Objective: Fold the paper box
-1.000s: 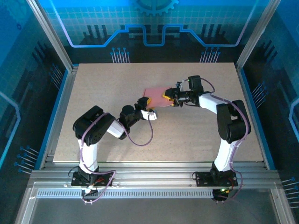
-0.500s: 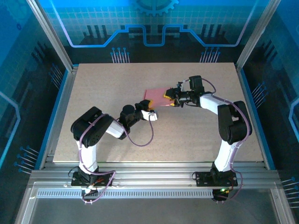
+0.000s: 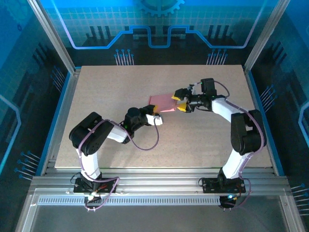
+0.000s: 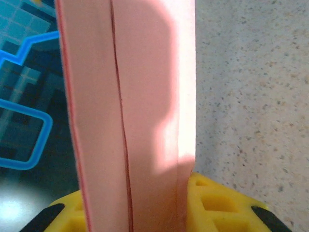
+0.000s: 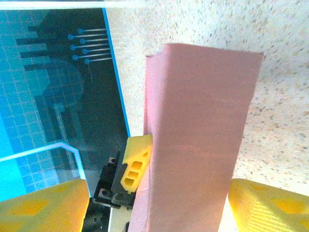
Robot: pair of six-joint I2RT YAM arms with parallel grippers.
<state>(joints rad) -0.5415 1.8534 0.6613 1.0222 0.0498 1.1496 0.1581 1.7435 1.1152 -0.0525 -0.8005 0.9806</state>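
Observation:
The paper box (image 3: 162, 102) is a pink folded piece held just above the middle of the table. My left gripper (image 3: 151, 110) is shut on its near-left end. In the left wrist view the paper box (image 4: 135, 106) runs upward with a crease down it, and the left gripper (image 4: 140, 212) presses it from both sides with its yellow fingers (image 4: 217, 203). My right gripper (image 3: 180, 102) stands open at the box's right end. In the right wrist view the paper box (image 5: 198, 135) lies between the right gripper's (image 5: 159, 212) spread fingers (image 5: 43, 208), with a gap to them.
The speckled beige table (image 3: 193, 140) spreads free on all sides of the box. Aluminium frame rails (image 3: 159, 186) run along the near edge, and posts stand at the corners. Blue panels wall in the back and sides.
My right gripper has opened, let go of the box's right end and drawn back slightly to the right. My left gripper has closed on the box's left end and keeps it.

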